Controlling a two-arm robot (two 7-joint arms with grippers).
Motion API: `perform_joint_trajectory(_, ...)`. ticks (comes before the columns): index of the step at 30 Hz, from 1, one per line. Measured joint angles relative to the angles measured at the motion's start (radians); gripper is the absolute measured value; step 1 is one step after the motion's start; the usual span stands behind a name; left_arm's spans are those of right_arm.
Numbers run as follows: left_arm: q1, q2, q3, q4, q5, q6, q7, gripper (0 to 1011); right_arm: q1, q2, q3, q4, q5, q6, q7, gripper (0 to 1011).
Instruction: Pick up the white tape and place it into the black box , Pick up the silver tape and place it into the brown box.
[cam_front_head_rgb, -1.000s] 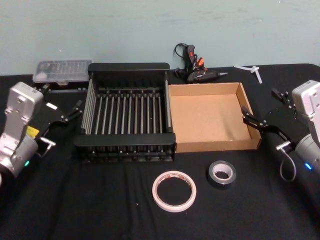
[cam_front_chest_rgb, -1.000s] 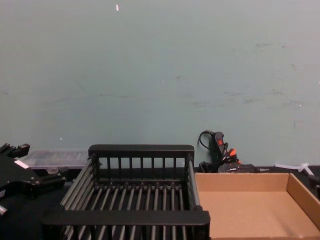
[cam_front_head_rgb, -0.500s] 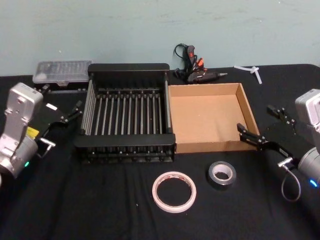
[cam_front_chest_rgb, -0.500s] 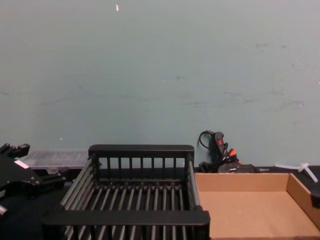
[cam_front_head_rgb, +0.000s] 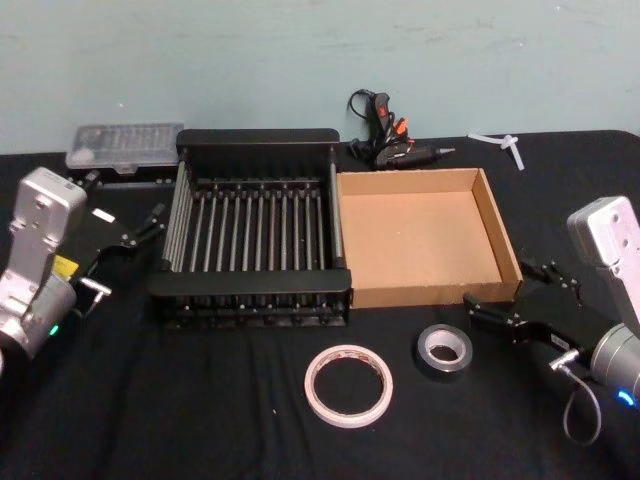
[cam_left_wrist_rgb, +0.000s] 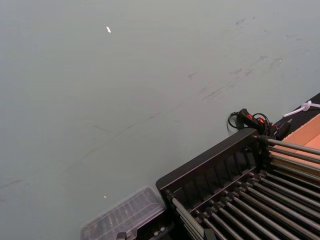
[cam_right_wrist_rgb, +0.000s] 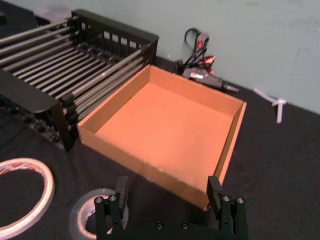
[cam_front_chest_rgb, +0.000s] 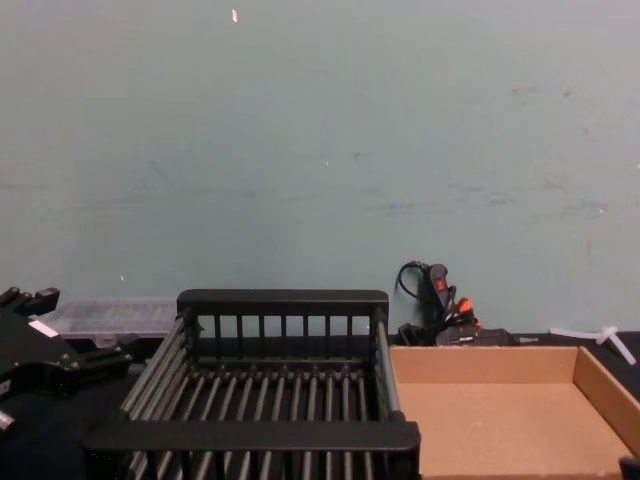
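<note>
You are reaching for the silver tape (cam_front_head_rgb: 443, 349) on the table, with your right gripper (cam_front_head_rgb: 487, 317) just beside it, fingers apart. Next, I think, you need to straddle it and squeeze. One white tape (cam_front_head_rgb: 348, 382) is lying nearby. Behind are one brown box (cam_front_head_rgb: 497, 218) and one black box (cam_front_head_rgb: 258, 136), both empty. Your left gripper (cam_front_head_rgb: 143, 226), fingers apart, is waiting left of the black box.

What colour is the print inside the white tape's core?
Red, on the white tape; clearest in the right wrist view.
</note>
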Motion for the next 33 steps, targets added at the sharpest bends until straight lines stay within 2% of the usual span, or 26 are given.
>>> perform_joint_trajectory(9,0.0,0.0,0.0,0.0,0.0,0.0,0.0,1001,-0.007,-0.019,-0.001,-0.026,0.001,0.124,-0.001,1002)
perform_joint_trajectory(15,0.0,0.0,0.0,0.0,0.0,0.0,0.0,1001,0.0,-0.043,-0.005,-0.021,-0.005,0.176,-0.003,1002)
perform_joint_trajectory(21,0.0,0.0,0.0,0.0,0.0,0.0,0.0,1001,0.011,-0.063,-0.011,-0.009,-0.02,0.203,0.002,1003)
perform_joint_trajectory(33,0.0,0.0,0.0,0.0,0.0,0.0,0.0,1001,0.042,-0.094,-0.028,0.022,-0.057,0.223,0.027,1002)
